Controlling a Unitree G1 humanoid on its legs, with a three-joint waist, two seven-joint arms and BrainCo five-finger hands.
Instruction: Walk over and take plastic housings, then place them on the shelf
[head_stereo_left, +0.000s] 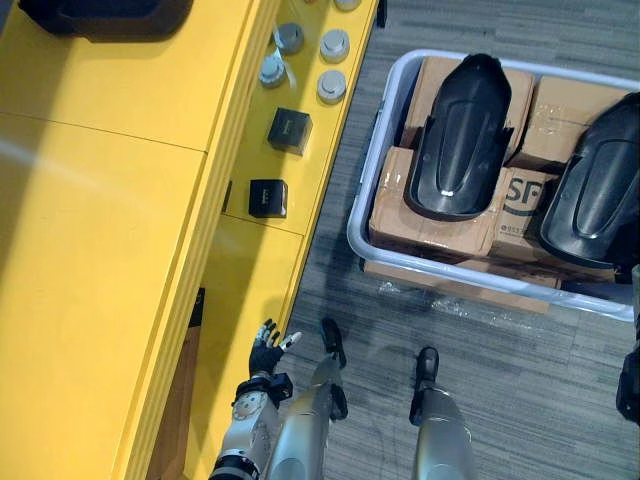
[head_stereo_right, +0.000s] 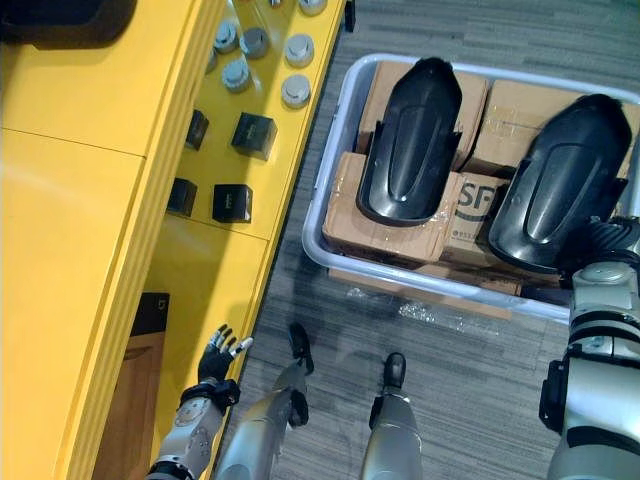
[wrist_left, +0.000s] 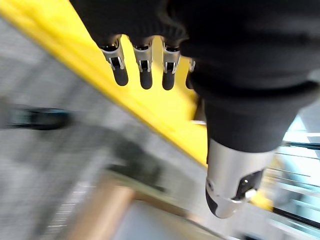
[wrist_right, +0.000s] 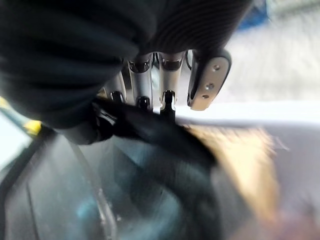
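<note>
Large dark lettering, with a line of small print beneath, stood on one cardboard box (head_stereo_right: 472, 205), partly covered by a black plastic housing (head_stereo_right: 560, 180); no whole word was legible.

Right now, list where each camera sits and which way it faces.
Left eye view: on the head, looking down at yellow shelf, tub of boxes, two housings; left hand low by the shelf.
Right eye view: beside it, same scene; right hand at the right housing.
Left wrist view: along the open left hand toward shelf edge and floor.
Right wrist view: along the right hand, close on that housing.
Both eye views share shelf, tub, housings.
</note>
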